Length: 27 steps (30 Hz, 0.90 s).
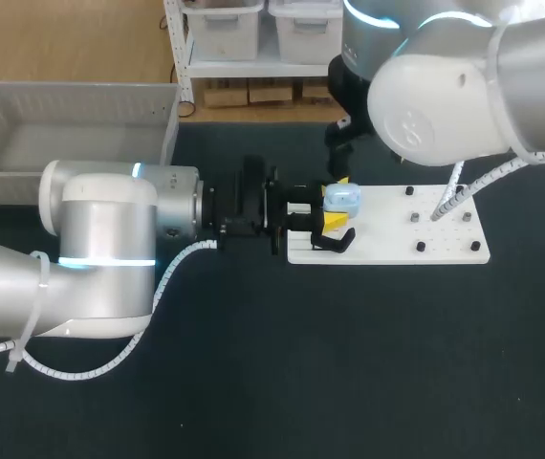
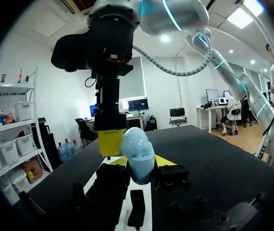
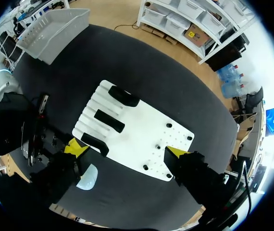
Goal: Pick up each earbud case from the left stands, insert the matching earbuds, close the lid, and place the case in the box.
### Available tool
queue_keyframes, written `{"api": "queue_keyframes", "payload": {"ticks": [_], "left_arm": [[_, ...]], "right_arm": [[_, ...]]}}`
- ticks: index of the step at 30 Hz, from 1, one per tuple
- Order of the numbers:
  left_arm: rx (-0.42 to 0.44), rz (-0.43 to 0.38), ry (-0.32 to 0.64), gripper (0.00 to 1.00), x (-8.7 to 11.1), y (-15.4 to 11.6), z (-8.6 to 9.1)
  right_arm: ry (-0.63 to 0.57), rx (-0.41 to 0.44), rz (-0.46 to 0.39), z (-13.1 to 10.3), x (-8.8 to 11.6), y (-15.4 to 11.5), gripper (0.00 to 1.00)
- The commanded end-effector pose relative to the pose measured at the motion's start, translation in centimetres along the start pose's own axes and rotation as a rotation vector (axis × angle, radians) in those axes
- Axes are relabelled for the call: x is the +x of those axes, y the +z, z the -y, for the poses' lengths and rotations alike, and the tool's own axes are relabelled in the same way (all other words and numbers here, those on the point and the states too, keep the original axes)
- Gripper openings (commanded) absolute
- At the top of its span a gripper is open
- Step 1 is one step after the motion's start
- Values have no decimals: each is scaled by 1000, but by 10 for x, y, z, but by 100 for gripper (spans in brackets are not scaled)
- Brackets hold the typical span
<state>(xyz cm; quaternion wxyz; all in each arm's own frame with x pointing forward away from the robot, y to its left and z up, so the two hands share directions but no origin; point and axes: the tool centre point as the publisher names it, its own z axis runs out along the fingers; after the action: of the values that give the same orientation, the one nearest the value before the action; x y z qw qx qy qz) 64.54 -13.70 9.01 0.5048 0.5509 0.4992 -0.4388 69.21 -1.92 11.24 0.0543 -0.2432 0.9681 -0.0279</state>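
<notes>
1. A dark, matte tabletop [image 1: 349, 382] fills most of the head view, from the lower edge up past the middle.
2. Light wooden floor [image 1: 81, 38] shows in the upper left of the frame.
3. A white shelving unit [image 1: 179, 48] stands at top centre. It holds translucent storage bins [image 1: 223, 29], with cardboard boxes [image 1: 249, 93] beneath them.
4. In the left wrist view, beyond the table's far edge, are white walls [image 2: 45, 96], bright ceiling panel lights [image 2: 240, 17], a desk with monitors [image 2: 138, 104] and an office chair [image 2: 177, 115].

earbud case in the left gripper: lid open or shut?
Open, it seems: in the left wrist view the earbud case's lid is a separate rounded dome raised above the body, with a clear notch between them.
</notes>
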Motion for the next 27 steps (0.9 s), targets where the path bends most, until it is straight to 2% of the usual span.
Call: {"api": "queue_keyframes", "payload": {"ticks": [1, 4, 7, 9, 13, 16, 22, 27], "left_arm": [[-10, 1, 3, 0, 0, 1, 2], [-10, 1, 3, 0, 0, 1, 2], [-10, 1, 3, 0, 0, 1, 2], [-10, 1, 3, 0, 0, 1, 2], [-10, 1, 3, 0, 0, 1, 2], [-10, 1, 3, 0, 0, 1, 2], [-72, 57, -70, 0, -5, -15, 7], [-123, 49, -79, 0, -29, -35, 15]], "right_arm": [[-3, -4, 2, -3, 7, -4, 100], [-5, -4, 9, -5, 9, -6, 100], [14, 5, 75, -1, 8, -17, 100], [16, -10, 135, 2, 8, -30, 100], [-54, -58, 250, 1, 12, -67, 100], [-102, -116, 305, -2, 19, -88, 100], [-158, -139, 335, -4, 33, -100, 100], [-161, -141, 337, -3, 37, -100, 100]]}}
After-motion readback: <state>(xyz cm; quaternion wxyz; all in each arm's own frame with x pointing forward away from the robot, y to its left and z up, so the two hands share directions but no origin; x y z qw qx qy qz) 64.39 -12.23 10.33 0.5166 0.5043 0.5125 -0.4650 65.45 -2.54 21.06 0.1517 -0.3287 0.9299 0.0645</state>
